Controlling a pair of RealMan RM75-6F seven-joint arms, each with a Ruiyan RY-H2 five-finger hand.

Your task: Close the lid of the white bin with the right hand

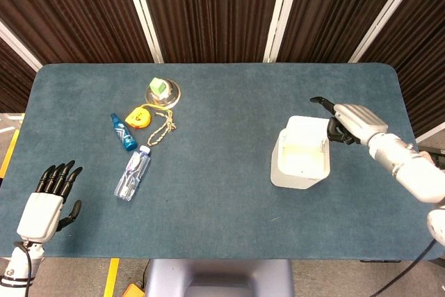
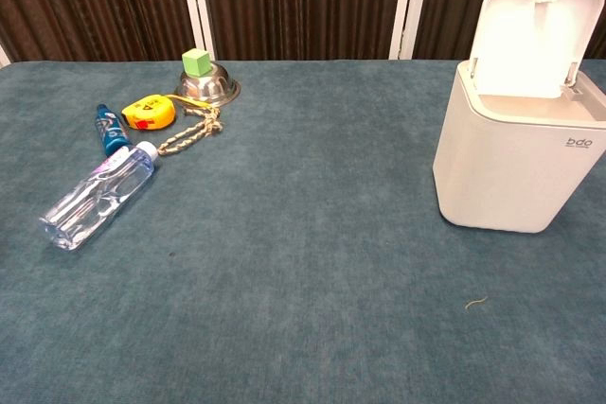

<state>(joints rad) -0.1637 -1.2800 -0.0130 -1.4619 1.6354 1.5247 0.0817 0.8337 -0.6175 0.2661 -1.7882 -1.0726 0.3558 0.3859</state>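
The white bin [image 1: 300, 163] [image 2: 511, 172] stands on the right half of the table with its lid [image 1: 306, 127] [image 2: 530, 40] raised upright at the back. In the head view my right hand [image 1: 345, 122] hovers just behind and to the right of the lid's top edge, fingers apart and holding nothing; whether it touches the lid is unclear. My left hand [image 1: 47, 203] rests open at the table's near left corner. Neither hand shows in the chest view.
On the left half of the blue table [image 1: 215, 193] lie a clear water bottle [image 1: 133, 172], a small blue bottle [image 1: 124, 132], a yellow tape measure [image 1: 141, 117], a rope [image 1: 162, 130] and a steel bowl [image 1: 163, 92] with a green cube [image 1: 159, 87].
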